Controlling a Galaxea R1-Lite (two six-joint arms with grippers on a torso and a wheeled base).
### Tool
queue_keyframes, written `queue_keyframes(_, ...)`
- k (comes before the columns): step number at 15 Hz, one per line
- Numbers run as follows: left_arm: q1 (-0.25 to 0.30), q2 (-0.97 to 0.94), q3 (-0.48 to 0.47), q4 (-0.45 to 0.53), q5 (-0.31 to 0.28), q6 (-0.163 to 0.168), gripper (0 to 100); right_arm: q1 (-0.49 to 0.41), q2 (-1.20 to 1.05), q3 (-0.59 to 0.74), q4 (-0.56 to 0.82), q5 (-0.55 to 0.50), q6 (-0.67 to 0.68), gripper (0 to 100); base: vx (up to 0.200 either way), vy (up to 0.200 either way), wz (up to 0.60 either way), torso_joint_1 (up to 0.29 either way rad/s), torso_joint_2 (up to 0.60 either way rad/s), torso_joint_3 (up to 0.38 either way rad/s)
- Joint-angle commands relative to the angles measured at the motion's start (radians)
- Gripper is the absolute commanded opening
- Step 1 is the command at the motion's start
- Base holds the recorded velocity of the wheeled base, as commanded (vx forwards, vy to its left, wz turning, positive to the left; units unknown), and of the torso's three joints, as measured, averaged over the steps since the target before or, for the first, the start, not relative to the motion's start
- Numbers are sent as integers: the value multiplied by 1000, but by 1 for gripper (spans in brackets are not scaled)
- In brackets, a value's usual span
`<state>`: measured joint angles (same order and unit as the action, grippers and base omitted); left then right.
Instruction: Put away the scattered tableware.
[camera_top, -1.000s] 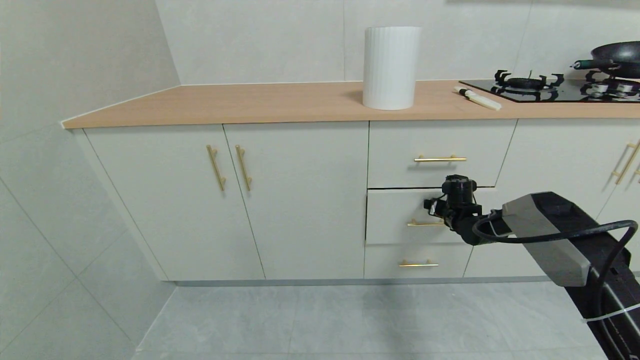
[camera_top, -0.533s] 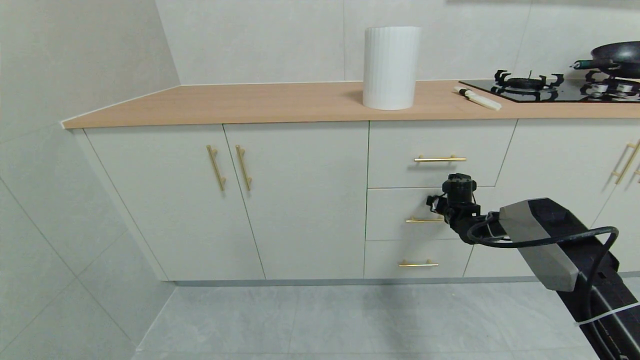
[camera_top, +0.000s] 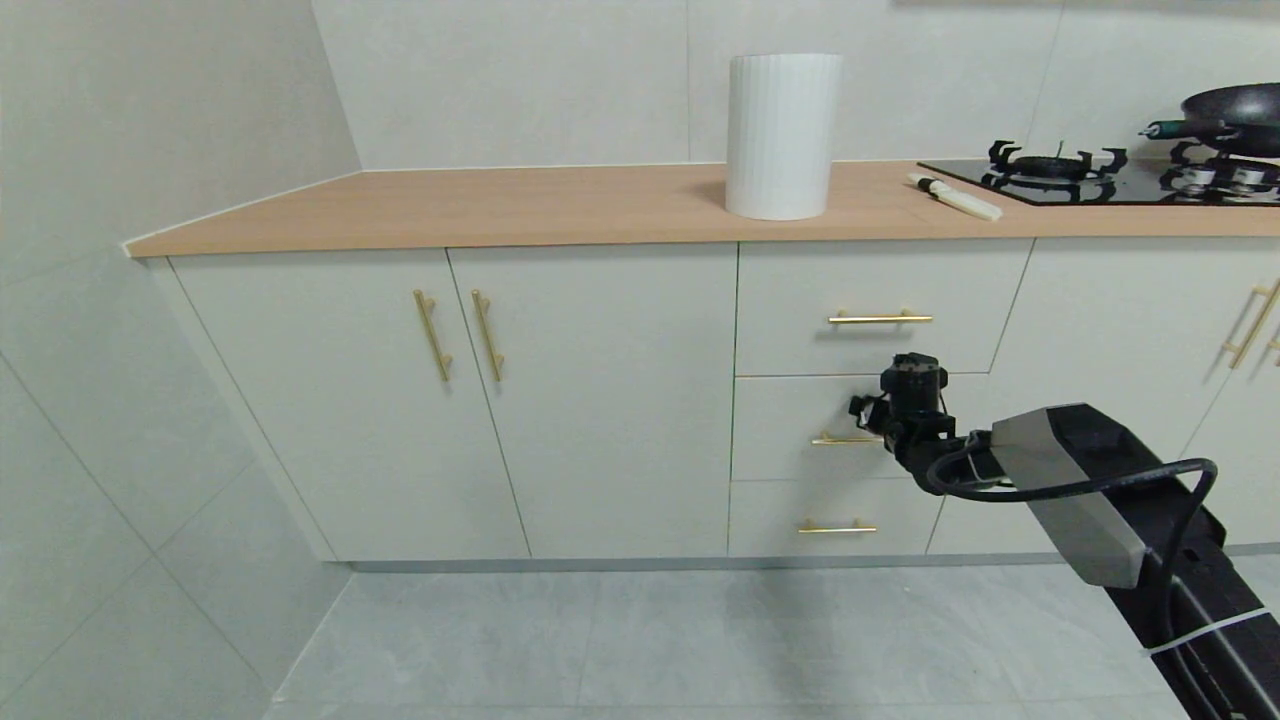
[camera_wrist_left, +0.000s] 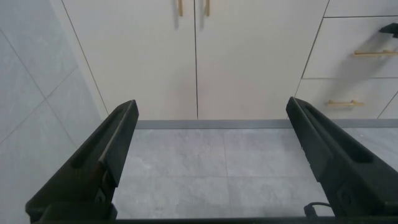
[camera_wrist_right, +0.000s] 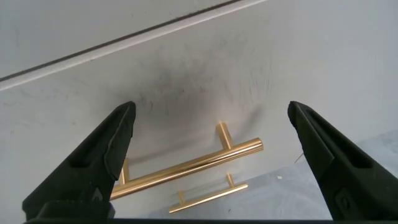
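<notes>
A cream-handled utensil lies on the wooden countertop beside the hob. A tall white ribbed container stands on the counter to its left. My right gripper is open, right in front of the middle drawer, whose front sits flush with the cabinet. The drawer's gold handle shows just beyond the fingers, which hold nothing. My left gripper is open and empty, low over the grey floor, facing the cabinet doors.
Top drawer and bottom drawer are closed, as are the double doors to the left. A black gas hob with a dark pan sits at the counter's right end. A tiled wall closes the left side.
The middle drawer stood slightly pulled out one second ago and is now pushed in flush. My right arm has moved forward toward the cabinet with it, gripper staying by the handle.
</notes>
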<state>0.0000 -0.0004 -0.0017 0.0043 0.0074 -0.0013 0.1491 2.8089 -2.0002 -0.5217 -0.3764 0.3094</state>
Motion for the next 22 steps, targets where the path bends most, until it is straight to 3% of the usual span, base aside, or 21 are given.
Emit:
queue_keyframes(1, 0, 0, 0, 0, 0, 0, 100, 1, -11, 0, -1, -4, 14, 100, 0, 0, 0, 0, 0, 0)
queue_keyframes(3, 0, 0, 0, 0, 0, 0, 100, 3, -69, 21, -1, -35, 42, 100, 0, 0, 0, 0, 0, 0)
queue_keyframes(4, 0, 0, 0, 0, 0, 0, 100, 3, -121, 92, -1, -35, 57, 100, 0, 0, 0, 0, 0, 0)
queue_keyframes(8, 0, 0, 0, 0, 0, 0, 100, 10, -493, 606, -63, 30, 73, 100, 0, 0, 0, 0, 0, 0)
queue_keyframes(10, 2, 0, 0, 0, 0, 0, 100, 9, -628, 756, -104, 47, 65, 100, 0, 0, 0, 0, 0, 0)
queue_keyframes(11, 0, 0, 0, 0, 0, 0, 100, 9, -796, 914, -123, 44, 39, 100, 0, 0, 0, 0, 0, 0)
queue_keyframes(15, 0, 0, 0, 0, 0, 0, 100, 9, -1290, 1285, -127, 36, -39, 100, 0, 0, 0, 0, 0, 0)
queue_keyframes(19, 0, 0, 0, 0, 0, 0, 100, 1, -1786, 1551, -96, 8, -193, 100, 0, 0, 0, 0, 0, 0)
queue_keyframes(22, 0, 0, 0, 0, 0, 0, 100, 0, -2097, 1600, 77, -70, -312, 100, 0, 0, 0, 0, 0, 0)
